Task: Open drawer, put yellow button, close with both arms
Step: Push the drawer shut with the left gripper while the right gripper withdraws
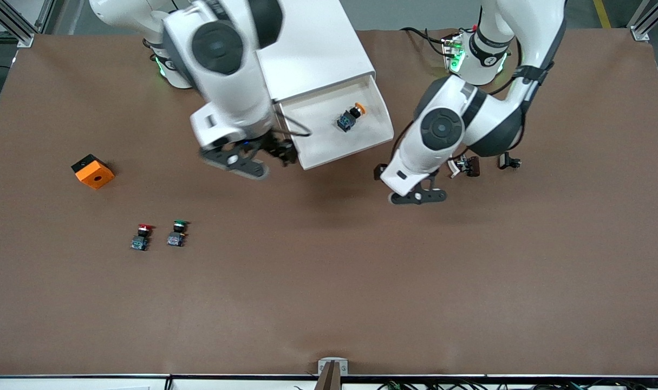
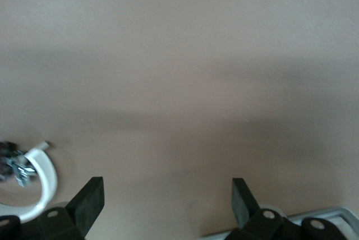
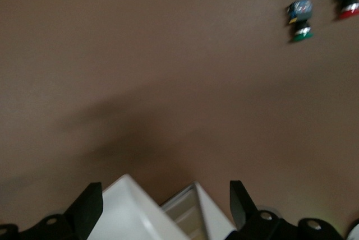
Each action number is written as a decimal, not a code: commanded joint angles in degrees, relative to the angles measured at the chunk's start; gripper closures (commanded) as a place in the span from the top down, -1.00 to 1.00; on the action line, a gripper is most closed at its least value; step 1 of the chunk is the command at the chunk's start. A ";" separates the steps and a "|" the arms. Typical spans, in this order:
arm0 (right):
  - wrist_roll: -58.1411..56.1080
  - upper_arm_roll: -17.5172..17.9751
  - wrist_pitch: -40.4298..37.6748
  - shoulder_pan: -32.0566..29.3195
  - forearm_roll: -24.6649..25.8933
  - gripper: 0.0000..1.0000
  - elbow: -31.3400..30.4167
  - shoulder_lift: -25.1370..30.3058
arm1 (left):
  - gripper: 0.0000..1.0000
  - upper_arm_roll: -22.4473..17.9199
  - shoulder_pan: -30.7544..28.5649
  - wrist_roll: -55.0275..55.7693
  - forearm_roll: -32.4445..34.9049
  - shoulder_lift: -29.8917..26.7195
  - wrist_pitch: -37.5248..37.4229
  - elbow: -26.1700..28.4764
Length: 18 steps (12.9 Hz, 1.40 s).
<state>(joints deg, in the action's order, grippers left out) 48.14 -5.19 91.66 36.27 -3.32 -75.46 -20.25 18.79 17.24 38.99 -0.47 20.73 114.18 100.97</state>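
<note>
Right gripper: the right gripper (image 1: 281,153) hangs at the corner of the open drawer (image 1: 329,142) toward the right arm's end of the desk, its black fingers (image 3: 87,206) spread wide with nothing between them; the right wrist view shows a white drawer corner between the two pads.

Left gripper: the left gripper (image 1: 415,196) hovers over bare desk off the drawer's other corner, toward the left arm's end, fingers (image 2: 90,201) parted and empty.

Drawer: the top tray of the white boxy cabinet (image 1: 312,49) near the desk's top edge stands pulled out, a smooth, shallow white tray with thin upright walls.

Yellow button: the yellow button (image 1: 350,116) lies on its side on the tray floor, its orange-yellow mushroom cap toward the cabinet, black neck and blue-grey base toward the drawer's front.

Desk: a matte brown desk (image 1: 361,281).

Other parts: a red-capped button (image 1: 141,237) and a green-capped button (image 1: 177,233) stand side by side toward the bottom edge at the right arm's end; an orange block (image 1: 92,171) with a round hole sits nearer that end edge.

Writing: none can be read.
</note>
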 commanded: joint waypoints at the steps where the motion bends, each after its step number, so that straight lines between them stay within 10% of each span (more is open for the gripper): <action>1: -9.96 1.06 -1.83 -6.54 0.33 1.00 -0.91 2.58 | 1.00 1.86 -0.10 1.35 -4.61 0.45 0.69 0.10; 10: -44.24 0.97 -3.59 -27.64 1.64 1.00 -2.23 6.01 | 1.00 2.22 8.76 11.01 -6.92 2.03 -2.72 0.45; 18: -47.87 1.06 -3.42 -34.07 6.39 1.00 -3.20 5.57 | 1.00 8.62 10.44 16.12 -7.79 2.47 -5.02 1.24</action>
<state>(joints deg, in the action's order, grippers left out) 1.10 -5.39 88.11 4.44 1.97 -77.32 -16.01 25.97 27.29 54.19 -6.64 23.22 109.52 101.74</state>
